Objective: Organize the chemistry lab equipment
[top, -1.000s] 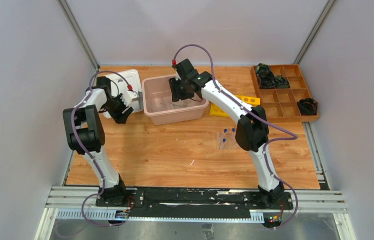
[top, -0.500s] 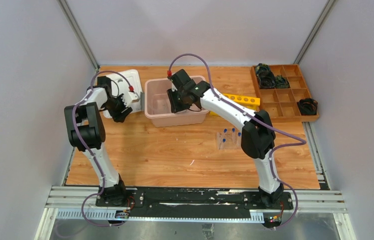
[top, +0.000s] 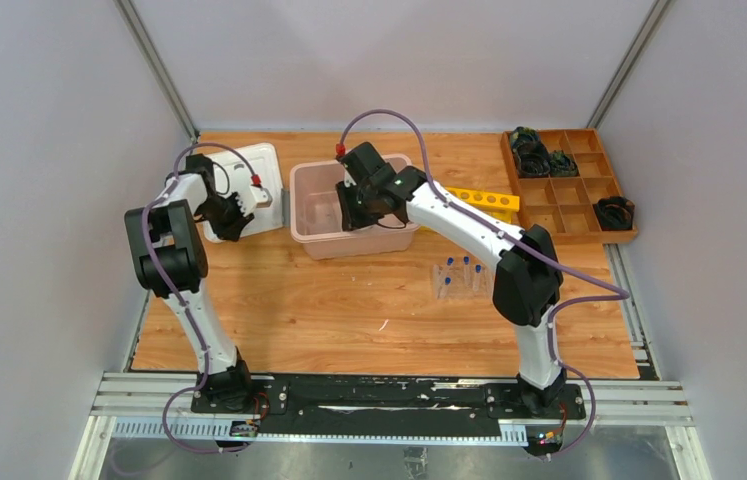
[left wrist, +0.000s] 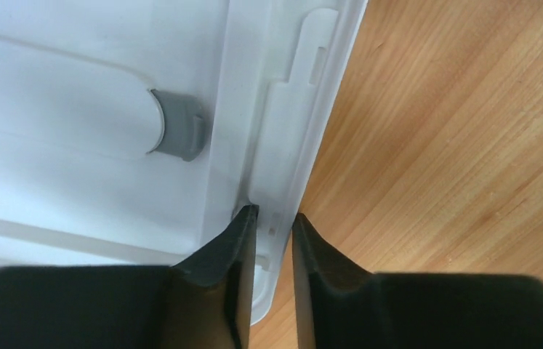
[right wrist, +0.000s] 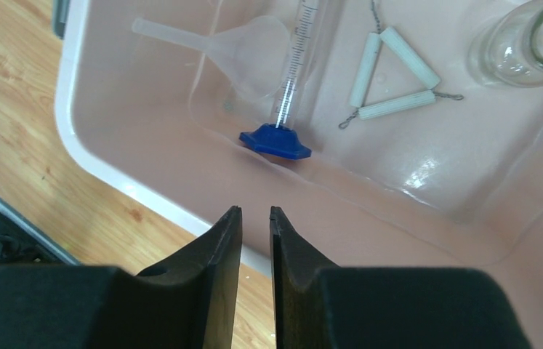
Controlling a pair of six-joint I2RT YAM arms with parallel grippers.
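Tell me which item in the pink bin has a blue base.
The graduated cylinder, lying on its side; the funnel, triangle and flask have no blue.

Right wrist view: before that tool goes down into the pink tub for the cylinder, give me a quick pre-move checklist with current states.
1. Right tool empty: ok, nothing between its fingers.
2. Right tool opening: not ok, the fingers stand a narrow slit apart, too tight for the cylinder.
3. Target visible: ok, the clear graduated cylinder with the blue base lies on its side in the pink plastic tub.
4. Neighbours: not ok, the clear funnel touches or overlaps it; the white triangle frame lies apart.
5. Clear glass flask out of the path: ok, it is in the far corner.
6. Left tool: ok, pinching the white lid's rim, away from the tub.
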